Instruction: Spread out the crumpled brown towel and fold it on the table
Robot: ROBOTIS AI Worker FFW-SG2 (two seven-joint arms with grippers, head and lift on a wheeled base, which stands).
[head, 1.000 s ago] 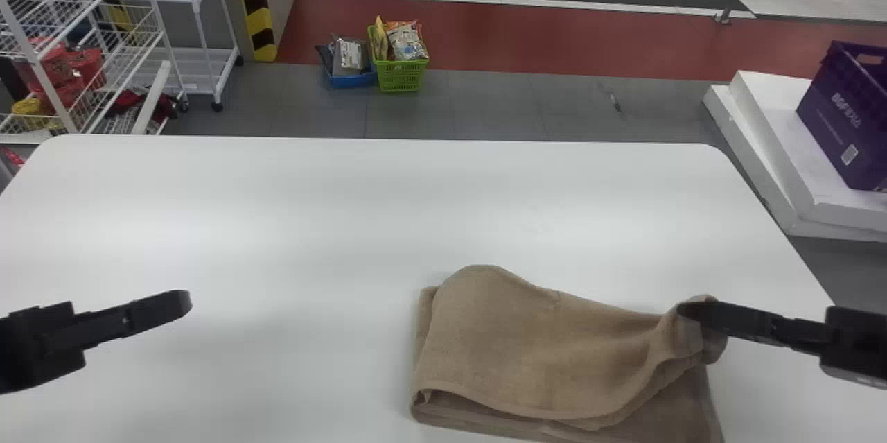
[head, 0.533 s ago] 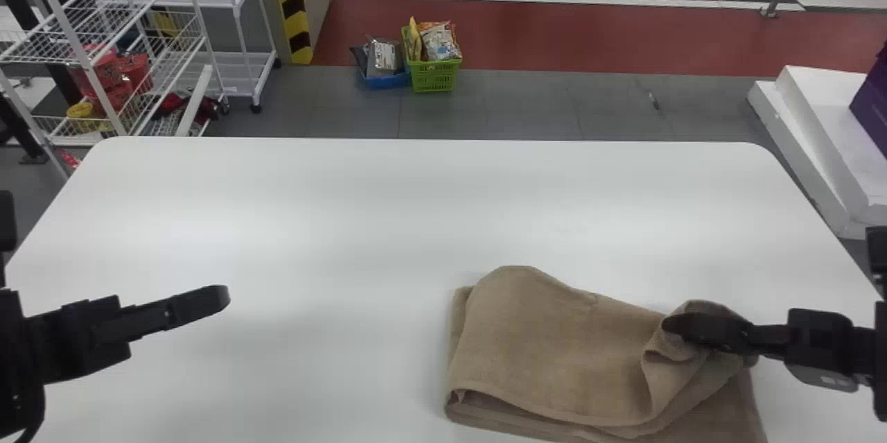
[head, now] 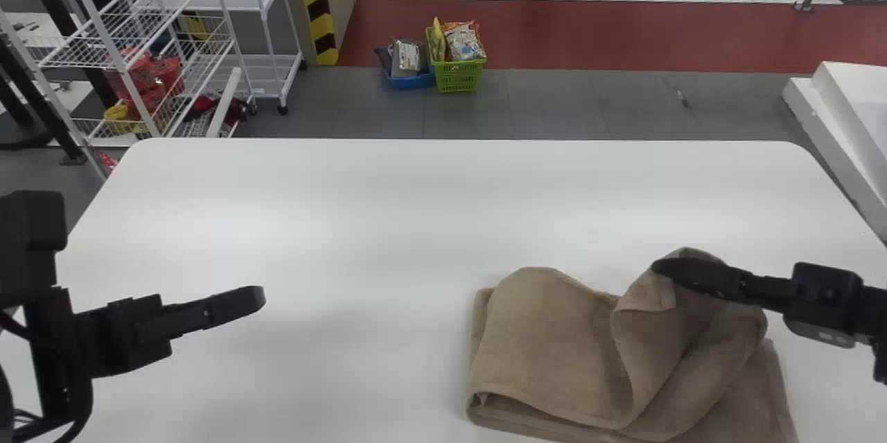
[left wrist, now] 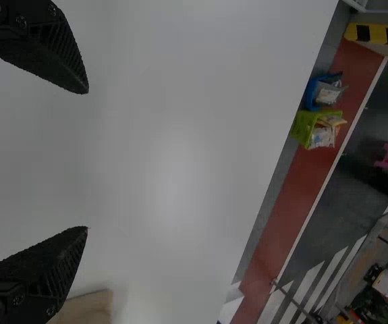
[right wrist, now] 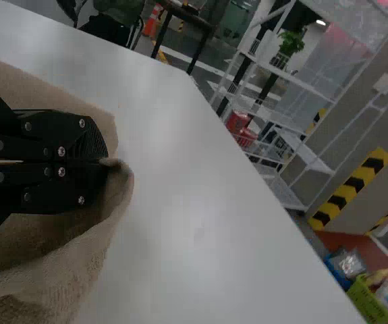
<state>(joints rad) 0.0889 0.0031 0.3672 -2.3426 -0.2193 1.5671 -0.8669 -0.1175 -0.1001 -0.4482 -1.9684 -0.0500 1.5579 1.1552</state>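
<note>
Towel point(head: 554, 346) lies folded and rumpled on the counter point(head: 416, 207), near right, one part pinched by the right tool point(head: 664, 268). Left tool point(head: 256, 297) hangs parted, near left.

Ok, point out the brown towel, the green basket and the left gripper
brown towel point(head: 547, 346), head view, upper layer
green basket point(head: 459, 76), head view, front wall
left gripper point(left wrist: 88, 160), left wrist view, between fingertips

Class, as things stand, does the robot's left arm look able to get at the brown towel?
Probably yes: the left gripper hangs open, and nothing stands between it and the towel, though the right gripper pinches the far side.
</note>
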